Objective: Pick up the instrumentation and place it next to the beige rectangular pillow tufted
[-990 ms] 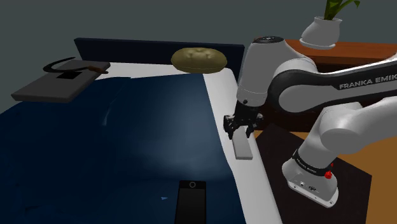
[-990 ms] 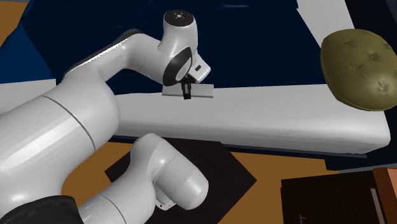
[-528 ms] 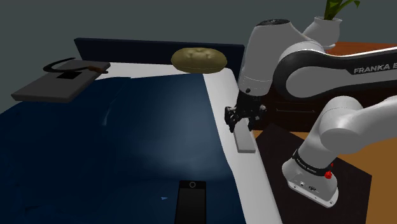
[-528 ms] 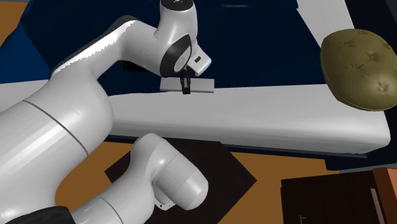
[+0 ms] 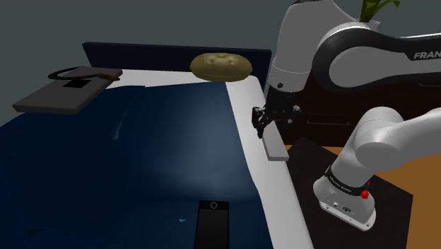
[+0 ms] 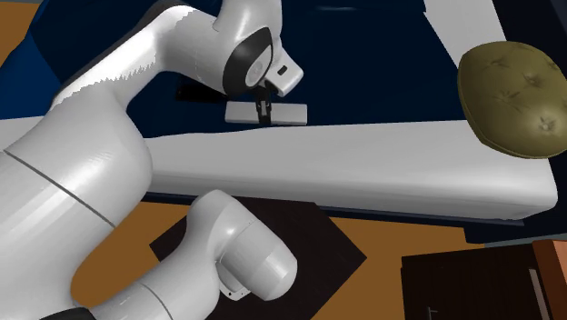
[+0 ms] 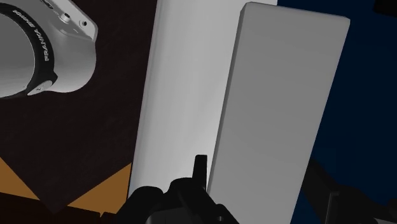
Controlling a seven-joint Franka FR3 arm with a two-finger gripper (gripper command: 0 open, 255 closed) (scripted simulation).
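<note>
Slab point(image 6: 289, 113): grey, flat, held above the bed point(image 6: 363, 164) and its white edge, well apart from the pillow.
Gripper point(image 6: 263, 113): closed across the slab's width.
Pillow point(image 6: 512, 100): olive, tufted, at the bed's corner.
Progress: pickup judged done; carrying and placing remain.

The flat grey slab point(image 7: 280, 108) looks smooth and matt, the tufted pillow point(image 5: 221, 66) soft cloth, the arm point(image 6: 91, 164) glossy.

Grey wall point(image 5: 141, 21), dark blue bed point(image 5: 106, 163) with white edge, orange-brown floor point(image 6: 391, 250), dark mat point(image 5: 307, 159), dim light
</note>
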